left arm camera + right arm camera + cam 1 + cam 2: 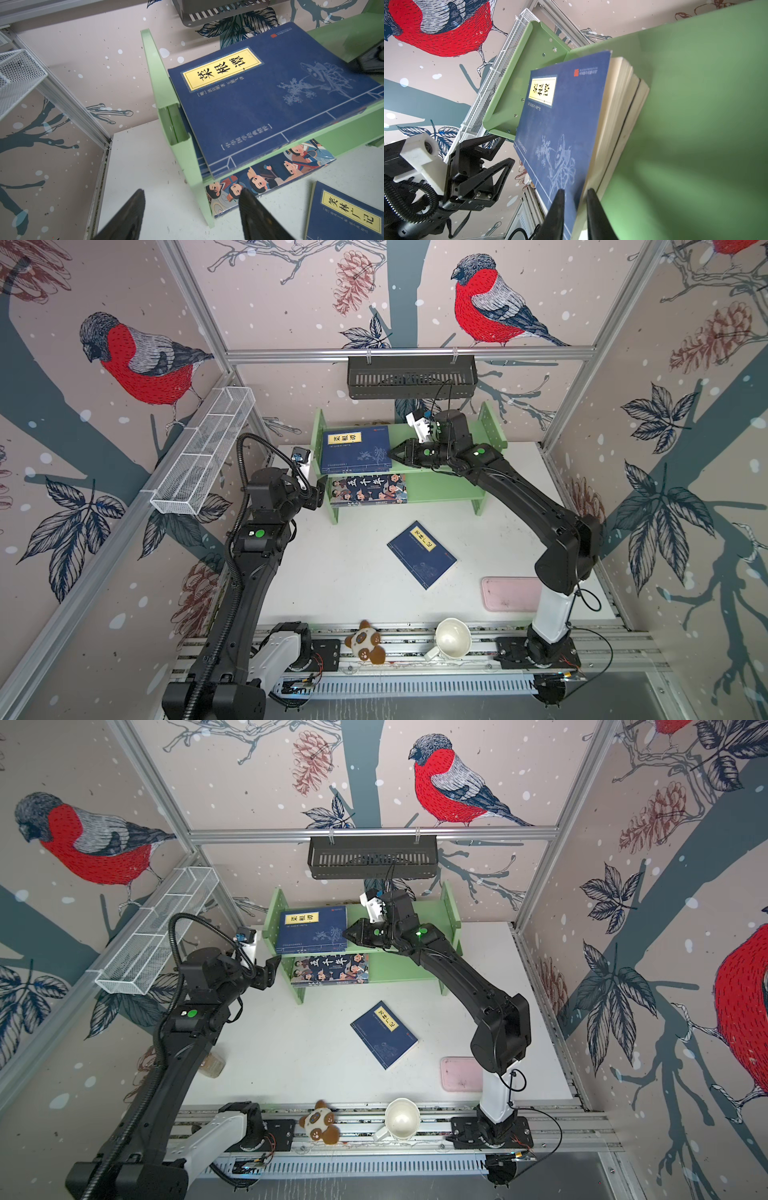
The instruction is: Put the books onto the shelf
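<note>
**A:** What is the right gripper doing?

**B:** It is pressing against the free edge of the top navy book, with its jaws drawn narrow across cover and pages. I am guessing it is squaring that book onto the stack at the left end of the upper tier of the shelf, close to the side panel.

**A:** And the left gripper?

**B:** It is hanging wide open and gripping nothing, just outside that left panel. Perhaps it is standing by to steady things.

**A:** Where are the other books lying?

**B:** The cartoon book is sitting on the lower tier, its front edge sticking out past the shelf front. The loose navy book is lying flat and slanted near the middle of the bench, well apart from both grippers, so it is waiting its turn.

**A:** Is anything hiding?

**B:** The right arm is covering part of the upper tier and one end of the pink tray. I cannot tell how many books are making up the stack, though at least two page blocks are showing.
</note>
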Tool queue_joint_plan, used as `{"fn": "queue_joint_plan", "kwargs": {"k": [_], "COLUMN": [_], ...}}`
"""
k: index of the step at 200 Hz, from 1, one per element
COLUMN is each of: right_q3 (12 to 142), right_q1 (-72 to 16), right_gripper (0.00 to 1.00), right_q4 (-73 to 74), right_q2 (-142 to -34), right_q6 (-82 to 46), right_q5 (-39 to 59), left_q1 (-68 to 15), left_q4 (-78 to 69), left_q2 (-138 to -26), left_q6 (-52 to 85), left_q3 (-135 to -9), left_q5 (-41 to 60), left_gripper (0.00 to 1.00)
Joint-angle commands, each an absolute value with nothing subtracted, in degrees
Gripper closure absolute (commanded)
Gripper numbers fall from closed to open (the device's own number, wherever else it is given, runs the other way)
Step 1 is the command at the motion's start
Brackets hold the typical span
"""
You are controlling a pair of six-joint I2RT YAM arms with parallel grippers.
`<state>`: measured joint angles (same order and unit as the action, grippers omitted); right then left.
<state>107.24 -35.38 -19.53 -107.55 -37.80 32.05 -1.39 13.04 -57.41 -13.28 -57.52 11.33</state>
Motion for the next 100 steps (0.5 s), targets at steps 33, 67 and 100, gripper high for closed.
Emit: {"fn": "queue_joint_plan", "kwargs": {"k": [33,67,100], "right_q3": [108.2,108.3,108.4], "right_q1": [-35.8,-35.8,-35.7], "right_gripper": [0.78,0.78,0.78], "right_q4": [-18.2,-18.4,-18.4], "right_q2": [-107.8,-107.7,-107.7], "right_q6": [-38.1,-38.1,-38.1], "right_q5": [33.0,32.8,32.9], "left_q1": [-1.4,-1.4,-1.4], "left_q4": [9.6,10.4,10.7], "left_q2": [-57.7,-57.4,-57.5], "left_q6": [-12.7,-13.5,-14.3], "left_q3": [-57.5,-57.5,-57.6], "left_q5": [10.0,10.4,10.3], "left_gripper": [0.28,0.30,0.31]}}
